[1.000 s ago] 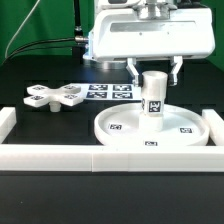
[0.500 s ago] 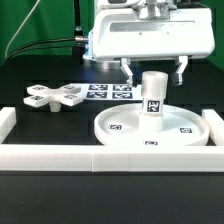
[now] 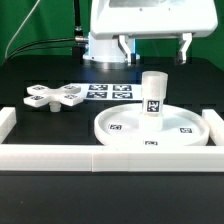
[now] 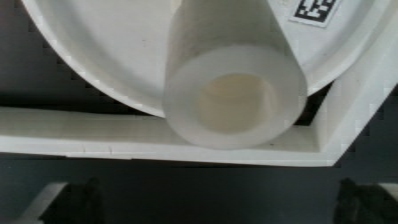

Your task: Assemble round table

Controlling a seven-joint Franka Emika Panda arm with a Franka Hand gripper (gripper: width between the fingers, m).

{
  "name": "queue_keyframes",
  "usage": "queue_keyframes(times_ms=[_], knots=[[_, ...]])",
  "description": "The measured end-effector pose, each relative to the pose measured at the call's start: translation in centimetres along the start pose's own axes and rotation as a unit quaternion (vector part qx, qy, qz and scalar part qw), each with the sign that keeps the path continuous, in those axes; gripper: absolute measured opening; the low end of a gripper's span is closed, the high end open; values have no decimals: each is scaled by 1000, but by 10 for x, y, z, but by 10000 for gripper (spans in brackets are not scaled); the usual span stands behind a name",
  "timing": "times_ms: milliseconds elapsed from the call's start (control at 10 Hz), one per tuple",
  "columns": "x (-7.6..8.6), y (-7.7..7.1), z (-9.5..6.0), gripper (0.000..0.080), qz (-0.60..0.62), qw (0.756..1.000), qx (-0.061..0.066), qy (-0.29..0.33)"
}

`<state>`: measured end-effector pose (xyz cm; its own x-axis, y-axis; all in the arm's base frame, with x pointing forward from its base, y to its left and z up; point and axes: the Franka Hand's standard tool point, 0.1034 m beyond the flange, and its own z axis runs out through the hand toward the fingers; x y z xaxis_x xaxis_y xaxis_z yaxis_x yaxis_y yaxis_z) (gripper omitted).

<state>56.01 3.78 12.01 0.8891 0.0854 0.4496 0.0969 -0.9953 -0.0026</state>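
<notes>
Leg [image 3: 153, 93] upright on disc top [image 3: 130, 136], below claw [image 3: 153, 56]

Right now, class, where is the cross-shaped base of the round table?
The cross-shaped base lies flat at the exterior view's left, beside the marker board and apart from the disc top that carries the upright cylinder leg.

No words, numbers or brand names could be read. The only signs were black-and-white square tags [image 3: 154, 104]: one on the leg [image 3: 153, 85], three on the disc top [image 3: 203, 128] at roughly 9, 3 and 6 o'clock from it, and several on the cross-shaped base [image 3: 55, 96] and the marker board [image 3: 110, 91].
</notes>
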Motion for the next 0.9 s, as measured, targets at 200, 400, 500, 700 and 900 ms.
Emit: queue_keyframes(times_ms=[200, 400, 500, 700, 900], knots=[[-1, 0, 1, 649, 0, 1000, 1, -3], [-3, 0, 2, 649, -1, 1000, 2, -10], [-7, 2, 5, 649, -3, 1000, 2, -19], [-12, -2, 8, 649, 0, 995, 21, -101], [-15, -2, 12, 649, 2, 989, 31, -148]])
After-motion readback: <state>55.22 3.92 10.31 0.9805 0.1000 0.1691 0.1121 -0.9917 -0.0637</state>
